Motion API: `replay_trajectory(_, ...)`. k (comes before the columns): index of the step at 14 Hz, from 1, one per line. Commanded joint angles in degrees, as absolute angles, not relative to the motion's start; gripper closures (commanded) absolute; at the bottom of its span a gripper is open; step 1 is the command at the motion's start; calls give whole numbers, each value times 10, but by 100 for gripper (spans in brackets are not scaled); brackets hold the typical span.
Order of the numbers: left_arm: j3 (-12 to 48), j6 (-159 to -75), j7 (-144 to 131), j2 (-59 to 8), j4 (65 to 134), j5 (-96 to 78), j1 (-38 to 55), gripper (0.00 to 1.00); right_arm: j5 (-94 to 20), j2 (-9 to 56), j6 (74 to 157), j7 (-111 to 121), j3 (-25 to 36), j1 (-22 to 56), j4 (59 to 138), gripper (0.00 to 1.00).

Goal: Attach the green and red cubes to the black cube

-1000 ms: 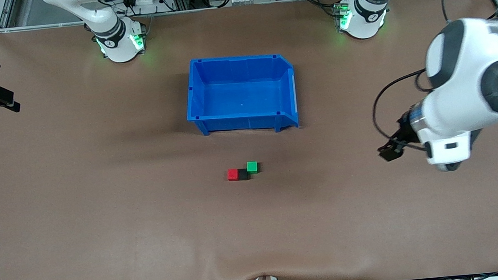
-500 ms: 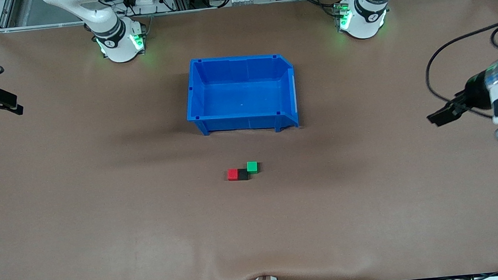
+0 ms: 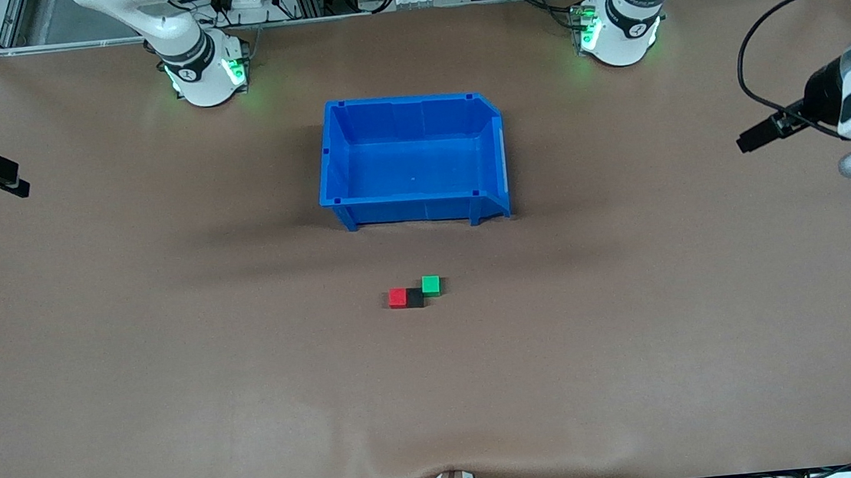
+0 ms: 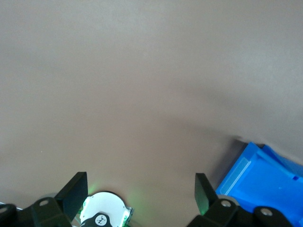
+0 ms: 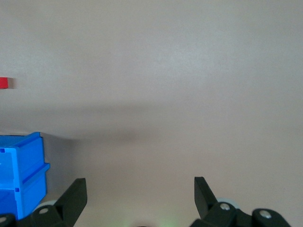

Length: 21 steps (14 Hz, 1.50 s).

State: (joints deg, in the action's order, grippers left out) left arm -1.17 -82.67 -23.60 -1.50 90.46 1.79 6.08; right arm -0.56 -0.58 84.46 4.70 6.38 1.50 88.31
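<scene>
Well apart from both sets of fingers, near the middle of the brown table (image 3: 175, 369), the 3 cubes sit together in a tight cluster: the red cube (image 3: 397, 297) touches the black cube (image 3: 415, 298), and the green cube (image 3: 431, 285) touches the black cube at its end toward the left arm, set slightly farther from the front camera. All 3 lie nearer to the front camera than the blue bin (image 3: 335, 170).

The left gripper (image 4: 141, 191) hangs over the table at the left arm's end, its 2 fingers spread wide with nothing between them; a corner of the bin shows past 1 finger.

The right gripper (image 5: 140, 191) hangs over the table at the right arm's end, its 2 fingers likewise parted and holding nothing; its wrist view catches the red cube well away from the fingertips.
</scene>
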Motion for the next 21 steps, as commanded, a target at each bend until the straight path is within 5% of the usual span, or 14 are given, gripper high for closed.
replay_trajectory(1,9,-838,-227,46,963,31,63,0,-3,4,839,40,62,12,867,0)
replay_trajectory(14,21,-927,-110,123,1037,47,55,0,-3,12,840,42,62,18,867,0)
replay_trajectory(21,25,-931,-102,84,977,39,50,0,-3,13,841,42,62,18,867,0)
